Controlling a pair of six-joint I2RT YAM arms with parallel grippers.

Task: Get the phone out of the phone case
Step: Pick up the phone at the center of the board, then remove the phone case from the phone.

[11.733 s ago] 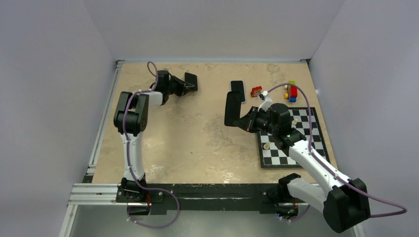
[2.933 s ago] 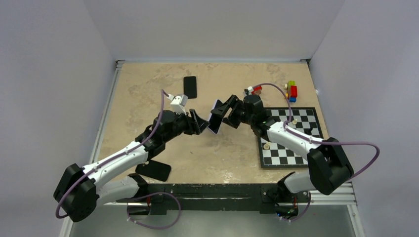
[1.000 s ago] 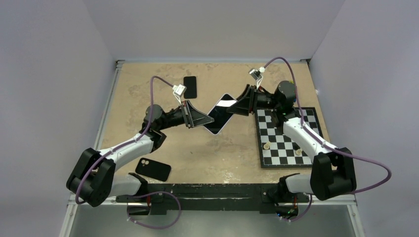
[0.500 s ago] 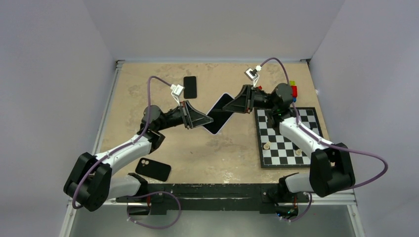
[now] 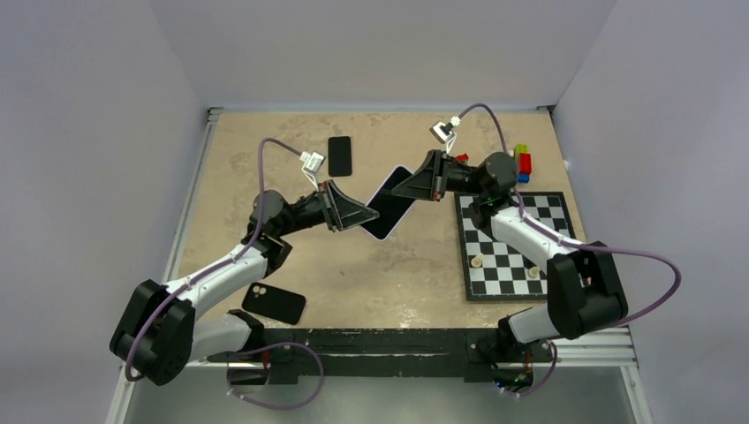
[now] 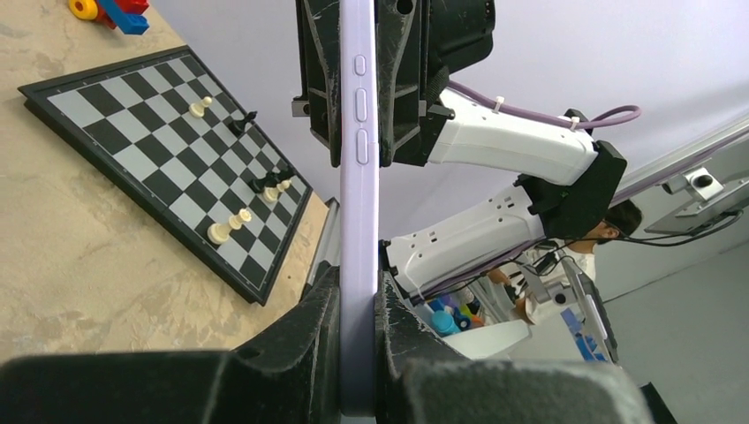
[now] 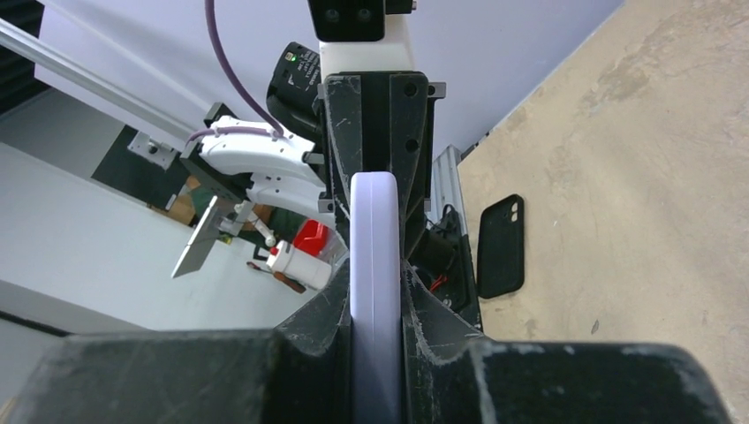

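A phone (image 5: 387, 205) with a dark screen and lavender edge hangs tilted above the table's middle, held at opposite ends by both grippers. My left gripper (image 5: 364, 216) is shut on its near-left end, and my right gripper (image 5: 410, 186) is shut on its far-right end. In the left wrist view the phone's lavender edge (image 6: 360, 221) with its side buttons runs up from my left gripper (image 6: 358, 296) to the right gripper's fingers (image 6: 402, 79). In the right wrist view the phone's edge (image 7: 374, 256) sits between the jaws of my right gripper (image 7: 375, 305). A black phone case (image 5: 275, 303) lies empty at the near left, and shows in the right wrist view (image 7: 501, 246).
A chessboard (image 5: 500, 276) with several pieces lies at the right, and shows in the left wrist view (image 6: 159, 150). Coloured toy bricks (image 5: 523, 163) sit behind it. Another flat black phone-shaped item (image 5: 340, 155) lies at the far middle-left.
Both grippers, still shut on the phone, have shifted slightly left with it over the last second. The black case on the table has not moved.
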